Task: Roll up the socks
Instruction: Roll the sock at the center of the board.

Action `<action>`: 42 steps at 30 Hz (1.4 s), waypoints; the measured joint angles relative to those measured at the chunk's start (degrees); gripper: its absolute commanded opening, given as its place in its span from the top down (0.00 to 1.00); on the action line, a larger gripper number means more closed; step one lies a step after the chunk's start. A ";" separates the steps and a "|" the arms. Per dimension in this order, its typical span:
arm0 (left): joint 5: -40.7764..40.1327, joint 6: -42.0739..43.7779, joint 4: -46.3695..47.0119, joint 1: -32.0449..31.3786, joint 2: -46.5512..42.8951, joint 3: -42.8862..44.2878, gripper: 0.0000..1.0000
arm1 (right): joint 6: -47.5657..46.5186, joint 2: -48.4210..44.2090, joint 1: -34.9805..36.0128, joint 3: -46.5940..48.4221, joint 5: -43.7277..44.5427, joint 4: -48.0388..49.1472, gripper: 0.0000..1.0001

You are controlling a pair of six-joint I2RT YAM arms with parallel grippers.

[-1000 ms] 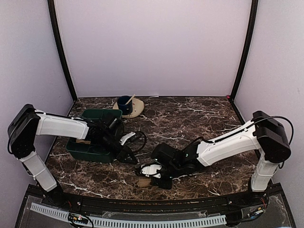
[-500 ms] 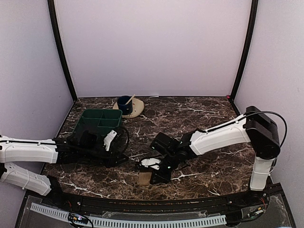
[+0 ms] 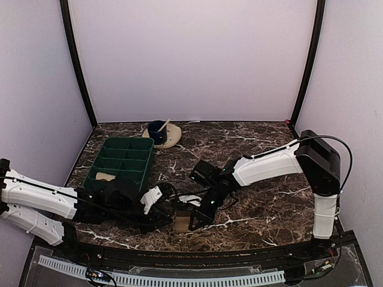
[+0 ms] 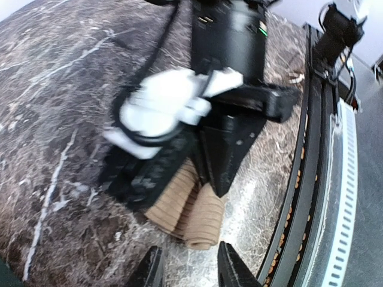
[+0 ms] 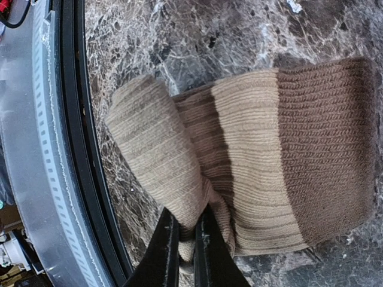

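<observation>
Since a second ago the left arm has swung off the green compartment tray [image 3: 122, 158] at 9 o'clock and moved toward 6 o'clock, where its left claw [image 4: 190, 269] now points at the socks [image 5: 251, 161], fingers spread with nothing between them. The right claw [image 5: 185, 233] is pressed together, pinching a fold of the tan cloth at the desk's [image 3: 257, 149] near edge. The rolling looks well on: one end is curled into a fat tube, the rest lies flat. Next, the left claw probably needs to close on the roll's free side and steady it while the right tucks or turns. The fabric is soft ribbed knit, tan with a darker brown band, floppy and likely to spring open. The desk is glossy dark marble with white veins.
</observation>
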 measured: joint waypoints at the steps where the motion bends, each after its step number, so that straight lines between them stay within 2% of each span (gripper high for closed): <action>1: -0.28 0.76 -0.04 -0.83 1.33 0.52 0.67 | -0.02 0.15 -0.13 0.17 -0.42 -0.17 1.00; 10: -2.67 8.33 -1.88 -6.10 12.96 7.56 0.64 | -0.07 0.83 -0.66 0.96 -2.14 -1.44 1.00; 27: -5.73 14.49 -4.17 -6.84 21.18 11.67 0.65 | -0.50 1.16 -0.92 1.27 -3.21 -2.32 1.00; 34: -5.95 15.69 -5.03 -6.84 23.37 13.31 0.78 | -0.57 1.49 -1.11 1.60 -3.67 -2.73 1.00; 40: -5.53 16.48 -5.90 -6.86 24.35 14.36 0.99 | -0.74 1.60 -1.18 1.57 -3.80 -3.17 1.00; 42: -5.40 16.63 -6.14 -6.86 24.57 14.51 1.00 | -0.74 1.64 -1.25 1.57 -3.85 -3.26 1.00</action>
